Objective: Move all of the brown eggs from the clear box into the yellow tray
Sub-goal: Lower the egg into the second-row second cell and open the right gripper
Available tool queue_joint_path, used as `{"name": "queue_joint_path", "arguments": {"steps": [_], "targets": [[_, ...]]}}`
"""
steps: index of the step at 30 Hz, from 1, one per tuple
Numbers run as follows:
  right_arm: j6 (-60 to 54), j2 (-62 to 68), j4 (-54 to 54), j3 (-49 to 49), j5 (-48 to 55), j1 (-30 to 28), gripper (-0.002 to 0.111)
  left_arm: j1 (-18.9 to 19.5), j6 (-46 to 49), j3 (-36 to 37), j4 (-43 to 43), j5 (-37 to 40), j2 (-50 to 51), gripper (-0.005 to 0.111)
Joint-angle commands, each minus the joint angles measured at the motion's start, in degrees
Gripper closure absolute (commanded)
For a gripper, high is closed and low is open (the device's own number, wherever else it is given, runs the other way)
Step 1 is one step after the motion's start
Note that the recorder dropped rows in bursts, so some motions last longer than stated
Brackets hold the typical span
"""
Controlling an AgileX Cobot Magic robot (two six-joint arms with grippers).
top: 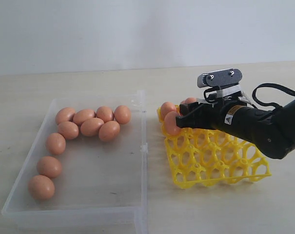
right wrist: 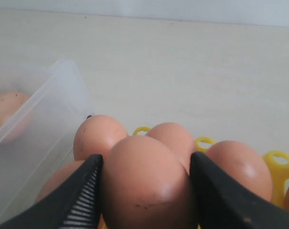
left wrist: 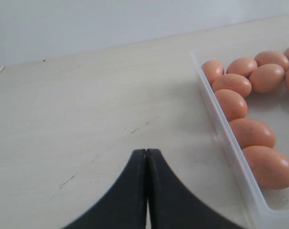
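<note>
My right gripper (right wrist: 146,162) is shut on a brown egg (right wrist: 144,186), both fingers pressing its sides. In the exterior view that egg (top: 170,123) is at the far left corner of the yellow tray (top: 220,165), next to other eggs (top: 167,108) sitting in tray cells. Whether the held egg rests in a cell, I cannot tell. Several brown eggs (top: 92,126) lie in the clear box (top: 142,146), along its far and left sides. My left gripper (left wrist: 146,151) is shut and empty over bare table beside the box's wall (left wrist: 225,138); the exterior view does not show it.
The box's long wall (right wrist: 44,119) stands close to the tray's left edge, with a narrow strip of table between them. The right arm's black body (top: 264,129) hangs over the tray's far right cells. Pale tabletop (left wrist: 87,105) surrounds both containers.
</note>
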State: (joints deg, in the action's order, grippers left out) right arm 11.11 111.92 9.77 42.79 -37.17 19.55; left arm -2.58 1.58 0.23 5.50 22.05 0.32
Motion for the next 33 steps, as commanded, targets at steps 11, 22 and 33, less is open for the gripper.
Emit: {"name": "queue_joint_path", "arguments": {"steps": [11,22,33], "targets": [[-0.35,-0.04,0.97,0.42,0.48,-0.37,0.093,-0.28,-0.30,-0.23,-0.06,-0.35,-0.32,0.107],[-0.35,-0.04,0.76,0.42,0.10,-0.37,0.060,-0.28,-0.30,-0.23,-0.06,-0.35,-0.32,0.107],[0.08,-0.04,0.76,0.51,0.37,-0.37,0.049,-0.28,-0.30,-0.23,-0.06,-0.35,-0.32,0.107]]}}
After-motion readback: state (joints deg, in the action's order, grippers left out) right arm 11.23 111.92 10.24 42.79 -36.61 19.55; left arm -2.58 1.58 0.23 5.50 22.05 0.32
